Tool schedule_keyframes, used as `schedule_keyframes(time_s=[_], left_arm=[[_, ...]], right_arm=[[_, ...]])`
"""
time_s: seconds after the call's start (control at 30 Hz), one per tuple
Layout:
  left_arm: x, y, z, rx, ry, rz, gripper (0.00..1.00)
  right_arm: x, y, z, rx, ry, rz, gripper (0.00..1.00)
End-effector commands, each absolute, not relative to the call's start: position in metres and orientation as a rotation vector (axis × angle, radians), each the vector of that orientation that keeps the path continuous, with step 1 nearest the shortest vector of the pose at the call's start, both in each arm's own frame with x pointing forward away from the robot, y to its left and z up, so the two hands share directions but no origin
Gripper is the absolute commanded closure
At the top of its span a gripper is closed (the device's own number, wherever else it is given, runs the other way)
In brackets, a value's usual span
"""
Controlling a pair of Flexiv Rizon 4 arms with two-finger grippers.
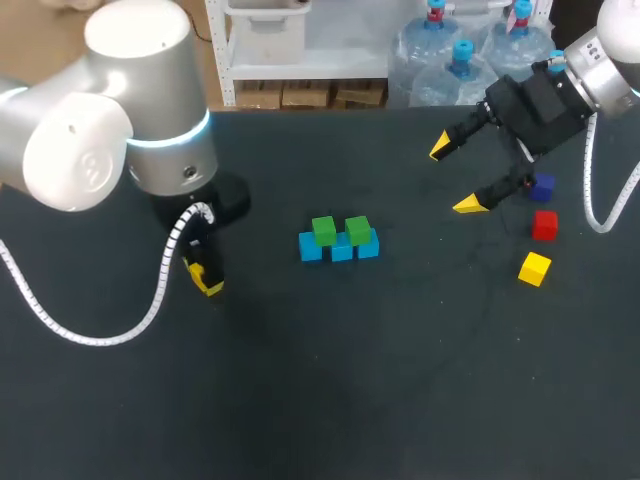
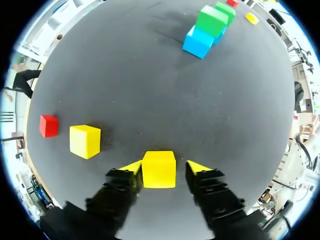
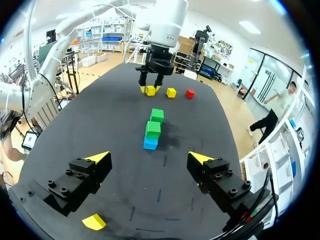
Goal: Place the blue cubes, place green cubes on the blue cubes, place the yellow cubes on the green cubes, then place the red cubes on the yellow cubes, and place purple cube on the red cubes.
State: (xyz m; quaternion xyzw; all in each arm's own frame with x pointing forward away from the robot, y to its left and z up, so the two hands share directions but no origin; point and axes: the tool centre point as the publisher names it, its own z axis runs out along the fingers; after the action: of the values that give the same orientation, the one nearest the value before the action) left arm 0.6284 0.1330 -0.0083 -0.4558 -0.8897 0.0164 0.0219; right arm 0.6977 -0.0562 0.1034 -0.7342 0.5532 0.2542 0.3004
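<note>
Blue cubes (image 1: 341, 249) sit in a row of three near the middle of the black table (image 1: 330, 400), slightly apart, with two green cubes (image 1: 323, 231) resting on top of them. The left gripper (image 2: 165, 168) is down at the table well to the left of that row. Its jaws are apart around a yellow cube (image 2: 159, 172): one finger touches the cube's side, while the other stands just off it with a sliver of table showing between. Just beside this gripper lie a second yellow cube (image 2: 85, 141) and a red cube (image 2: 48, 125), near each other but not touching. The right gripper (image 1: 455, 176) hangs above the far right part of the table, jaws wide apart with nothing between them. Close by it a purple cube (image 1: 543, 187) sits partly behind one finger. Nearer along the right side lie another red cube (image 1: 544, 225) and then a third yellow cube (image 1: 534, 268), each apart from the next.
</note>
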Motion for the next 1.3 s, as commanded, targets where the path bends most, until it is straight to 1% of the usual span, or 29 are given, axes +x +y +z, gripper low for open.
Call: schedule_keyframes(time_s=[0.03, 0.07, 0.37, 0.73, 0.93, 1.3], left_arm=[[0.631, 0.135, -0.013, -1.424, -2.75, 0.082, 0.87], [0.631, 0.135, -0.013, -1.43, -2.749, 0.088, 1.0], [0.635, 0.117, -0.005, -1.529, -2.703, 0.086, 1.0], [0.673, 0.071, 0.058, -1.879, -2.569, -0.085, 1.0], [0.686, 0.035, 0.089, -1.982, -2.505, -0.196, 1.0], [0.683, -0.018, 0.096, -1.969, -2.453, -0.192, 1.0]], right_arm=[[0.698, -0.056, 0.103, -1.948, 1.467, 0.674, 0.0], [0.698, -0.056, 0.103, -1.948, 1.467, 0.674, 0.0], [0.698, -0.056, 0.103, -1.948, 1.467, 0.674, 0.0], [0.698, -0.056, 0.103, -1.948, 1.467, 0.674, 0.0], [0.698, -0.056, 0.103, -1.948, 1.467, 0.674, 0.0], [0.698, -0.056, 0.103, -1.948, 1.467, 0.674, 0.0]])
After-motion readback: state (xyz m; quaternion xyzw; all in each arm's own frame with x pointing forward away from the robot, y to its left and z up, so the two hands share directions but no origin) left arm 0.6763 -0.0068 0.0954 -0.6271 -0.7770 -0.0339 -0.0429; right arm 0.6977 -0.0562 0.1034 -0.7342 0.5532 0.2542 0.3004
